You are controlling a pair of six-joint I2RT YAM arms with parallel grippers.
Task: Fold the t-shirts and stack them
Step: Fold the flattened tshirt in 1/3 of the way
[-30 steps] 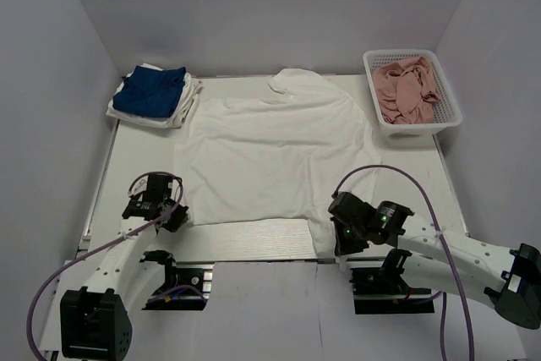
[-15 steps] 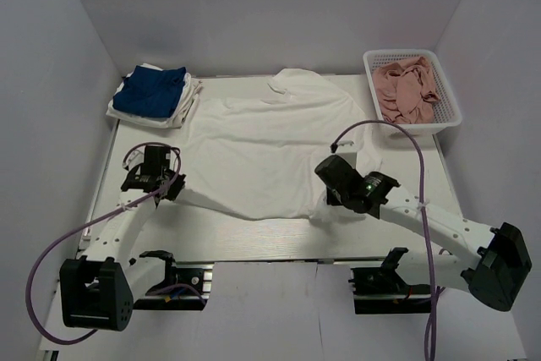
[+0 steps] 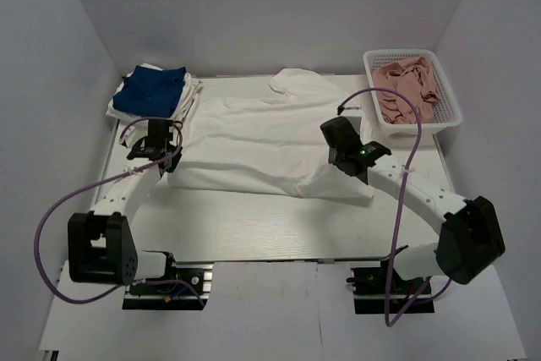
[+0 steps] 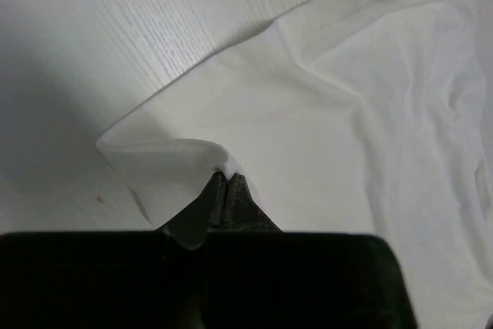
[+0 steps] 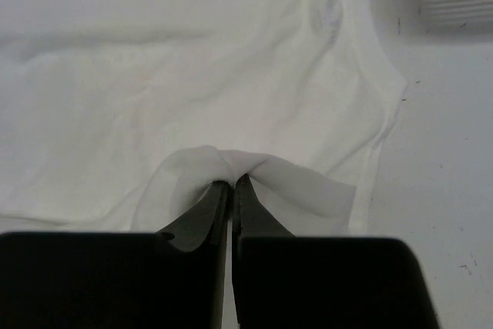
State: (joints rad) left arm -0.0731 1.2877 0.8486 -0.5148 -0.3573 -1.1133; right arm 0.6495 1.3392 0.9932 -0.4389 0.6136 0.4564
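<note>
Large white cloth t-shirt (image 3: 270,124) spread on white table (image 3: 254,226), near hem now lifted off the front edge and carried over its middle | left gripper (image 4: 226,181) clenched on left hem corner | right gripper (image 5: 232,184) clenched on right hem | both farther forward than a second ago

Dark jaws of the right gripper (image 5: 232,186) pressed together on a raised fold of white t-shirt (image 5: 192,75), cloth spread beyond, white table (image 5: 439,159) at right

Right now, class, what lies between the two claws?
In the top view, the white shirt spans from left claw to right claw; both pinch its folded-over near edge.
</note>
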